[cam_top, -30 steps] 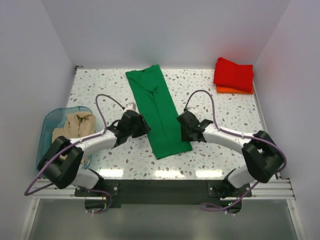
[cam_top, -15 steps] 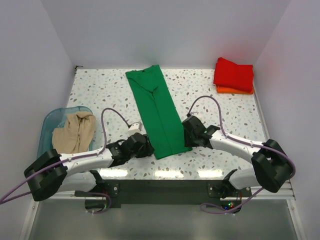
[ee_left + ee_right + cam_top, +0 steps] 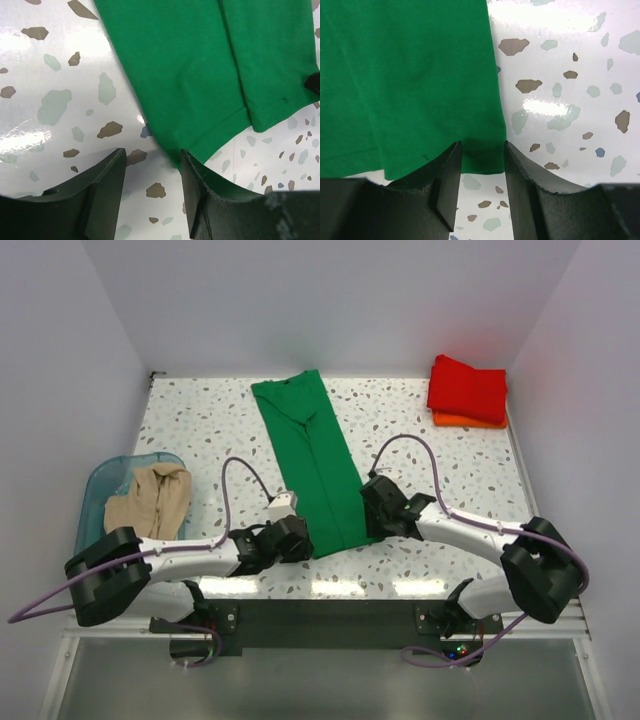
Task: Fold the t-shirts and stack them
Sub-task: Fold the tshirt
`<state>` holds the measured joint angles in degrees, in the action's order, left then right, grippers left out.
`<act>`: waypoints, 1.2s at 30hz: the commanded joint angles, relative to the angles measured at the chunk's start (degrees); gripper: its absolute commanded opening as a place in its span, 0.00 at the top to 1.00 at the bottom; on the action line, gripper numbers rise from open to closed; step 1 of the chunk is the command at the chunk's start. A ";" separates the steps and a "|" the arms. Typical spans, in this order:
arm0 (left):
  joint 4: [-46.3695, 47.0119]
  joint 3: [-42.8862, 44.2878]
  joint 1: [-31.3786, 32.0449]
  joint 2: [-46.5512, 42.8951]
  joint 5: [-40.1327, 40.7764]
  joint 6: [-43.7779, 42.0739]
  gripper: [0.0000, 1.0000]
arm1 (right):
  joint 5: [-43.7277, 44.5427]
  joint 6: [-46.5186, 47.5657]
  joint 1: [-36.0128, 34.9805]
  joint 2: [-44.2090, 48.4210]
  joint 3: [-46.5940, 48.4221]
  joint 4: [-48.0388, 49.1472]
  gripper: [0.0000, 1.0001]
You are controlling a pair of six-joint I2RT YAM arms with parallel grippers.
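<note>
lying lengthwise near-to-far, collar far: green t-shirt [image 3: 315, 465], left gripper [image 3: 152, 155] and right gripper [image 3: 482, 147] spread astride its hem

Left arm [image 3: 190, 555] extended low from lower left toward frame centre; left gripper [image 3: 293, 538] jaws apart, wide gap. Right arm [image 3: 460, 528] extended from lower right; right gripper [image 3: 372, 510] jaws apart, narrower gap.

Green shirt [image 3: 405, 75] fills left and centre, lying flat on speckled table [image 3: 560, 60]. Shirt's right edge runs down from top. Stitched hem crosses low in view. Gripper [image 3: 481, 162] low over hem corner, jaws apart. Two black fingers [image 3: 445, 190] straddle corner: cloth between them, left finger over cloth, right finger at shirt's edge. Glare patches on bare table at right.
</note>
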<state>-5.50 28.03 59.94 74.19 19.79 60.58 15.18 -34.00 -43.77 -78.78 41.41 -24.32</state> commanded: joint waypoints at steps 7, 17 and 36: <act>-2.24 4.84 2.99 6.14 3.50 1.39 0.57 | 0.38 0.25 -0.09 -1.55 -0.98 2.87 0.61; -5.57 5.46 4.22 6.58 4.20 2.88 1.00 | 0.12 0.60 -0.09 -0.94 -0.80 1.20 0.85; -16.56 1.24 4.13 -5.98 3.86 3.94 1.00 | -5.17 -2.73 -8.94 9.18 -1.60 -0.21 0.78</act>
<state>-18.50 30.65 63.79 71.13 22.79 63.46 10.90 -34.74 -48.29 -70.22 39.44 -24.84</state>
